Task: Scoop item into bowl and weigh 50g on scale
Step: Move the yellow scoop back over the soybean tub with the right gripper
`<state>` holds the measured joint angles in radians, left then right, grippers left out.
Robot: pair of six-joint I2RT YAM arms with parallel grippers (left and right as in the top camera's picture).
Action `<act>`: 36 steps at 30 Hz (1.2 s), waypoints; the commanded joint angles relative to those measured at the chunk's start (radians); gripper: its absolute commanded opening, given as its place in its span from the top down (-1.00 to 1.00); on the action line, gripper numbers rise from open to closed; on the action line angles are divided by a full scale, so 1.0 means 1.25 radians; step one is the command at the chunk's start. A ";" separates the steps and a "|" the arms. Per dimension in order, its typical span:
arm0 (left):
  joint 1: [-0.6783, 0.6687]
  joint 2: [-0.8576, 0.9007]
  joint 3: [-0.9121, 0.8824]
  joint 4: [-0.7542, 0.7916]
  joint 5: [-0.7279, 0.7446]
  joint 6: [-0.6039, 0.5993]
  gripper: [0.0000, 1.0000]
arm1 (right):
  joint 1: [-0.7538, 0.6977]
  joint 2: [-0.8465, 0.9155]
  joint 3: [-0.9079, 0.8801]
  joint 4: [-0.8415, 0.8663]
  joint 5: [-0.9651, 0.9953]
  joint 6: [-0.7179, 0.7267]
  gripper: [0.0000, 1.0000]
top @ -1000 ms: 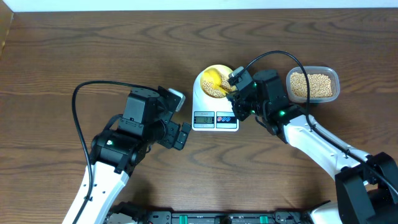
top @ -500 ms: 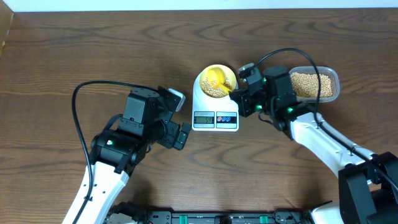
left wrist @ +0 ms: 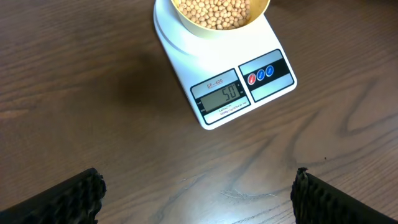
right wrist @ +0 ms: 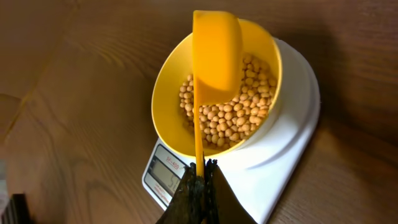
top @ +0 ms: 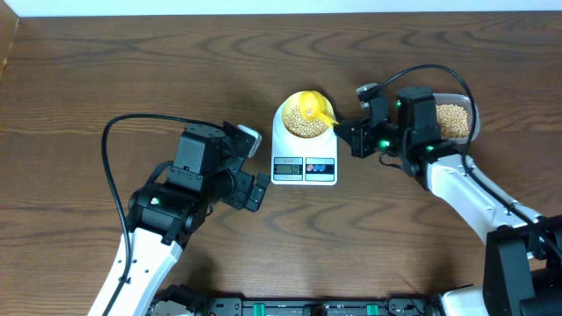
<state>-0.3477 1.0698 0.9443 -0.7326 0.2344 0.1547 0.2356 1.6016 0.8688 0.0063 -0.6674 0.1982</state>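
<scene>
The white scale (top: 304,149) stands mid-table with the pale yellow bowl (top: 293,114) on it, holding tan beans (top: 305,125). In the left wrist view the scale (left wrist: 186,46) has a display (left wrist: 222,96) that reads 50, and the beans (left wrist: 214,9) fill the bowl (left wrist: 163,7). My right gripper (top: 349,132) is shut on the handle of a bright yellow scoop (top: 314,107), whose cup hangs over the bowl. In the right wrist view the scoop (right wrist: 214,50) is above the beans (right wrist: 230,115), held in the right gripper (right wrist: 203,171). My left gripper (top: 255,167) stands open and empty, left of the scale.
A clear plastic tub (top: 474,112) with more beans (top: 452,121) sits at the right, partly hidden behind my right arm. The left arm's black cable (top: 110,149) loops over the table on the left. The rest is bare wooden tabletop (top: 132,70).
My right gripper has drawn back to the right with the scoop, bringing its cup up out of the bowl's beans. The left arm has not moved.
</scene>
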 commanded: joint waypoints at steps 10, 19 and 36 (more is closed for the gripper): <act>0.003 0.001 0.002 0.000 0.006 0.002 -0.96 | -0.109 -0.178 0.002 -0.058 -0.043 0.027 0.98; 0.003 0.001 0.002 0.000 0.006 0.002 -0.96 | -0.313 -0.291 0.002 -0.260 0.074 0.026 0.98; 0.003 0.001 0.002 0.000 0.006 0.002 -0.96 | -0.444 -0.319 0.002 -0.392 0.290 -0.138 0.97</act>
<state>-0.3477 1.0698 0.9443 -0.7326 0.2344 0.1547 -0.3119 1.2259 0.8684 -0.4740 -0.4232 0.1276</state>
